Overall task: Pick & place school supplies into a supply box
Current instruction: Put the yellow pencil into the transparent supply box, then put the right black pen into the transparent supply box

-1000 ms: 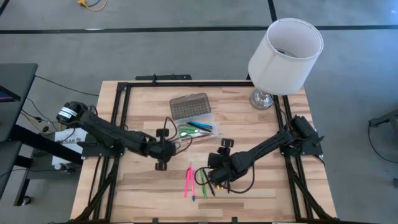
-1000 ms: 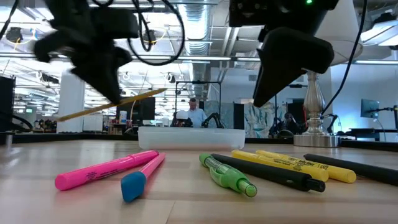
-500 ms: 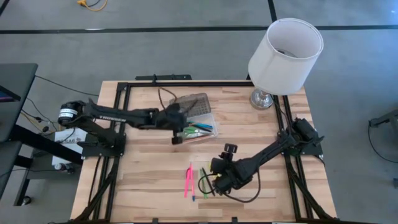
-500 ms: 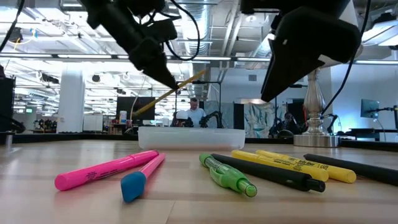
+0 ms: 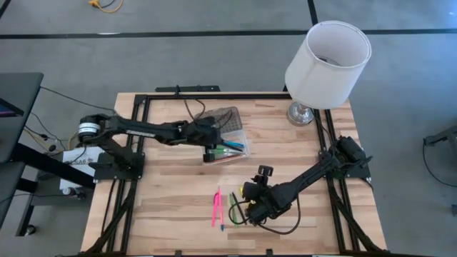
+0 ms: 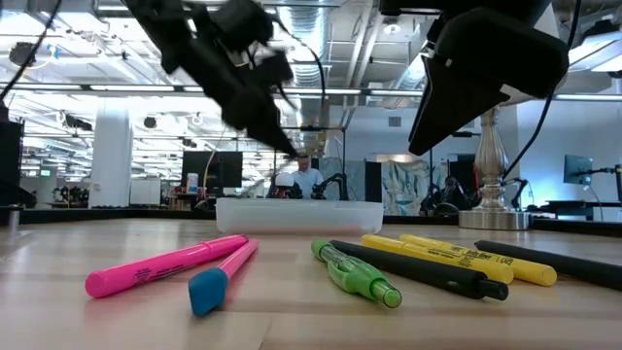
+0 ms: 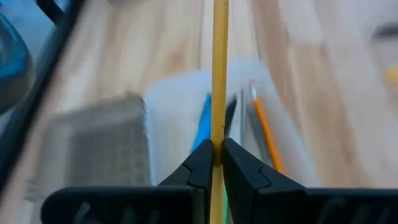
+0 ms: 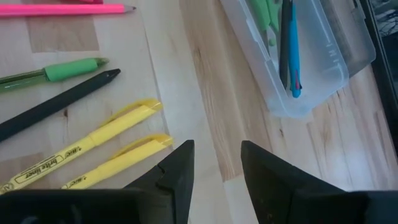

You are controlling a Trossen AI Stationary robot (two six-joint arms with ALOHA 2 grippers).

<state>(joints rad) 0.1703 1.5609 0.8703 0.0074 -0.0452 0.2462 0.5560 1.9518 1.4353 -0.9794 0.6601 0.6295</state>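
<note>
My left gripper (image 7: pixel 212 163), having swung inward from the bench's left side, now pinches a thin yellow-orange pencil (image 7: pixel 219 74) above the clear plastic supply box (image 5: pixel 230 142), ready to drop it, while my right gripper (image 8: pixel 216 163) hangs spread over the remaining pens.

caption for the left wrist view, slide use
Left end effector shut on a yellow pencil, over the clear supply box.

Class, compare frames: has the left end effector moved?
Yes. The left end effector, clamping a yellow pencil, moved from open table to over the supply box.
</note>
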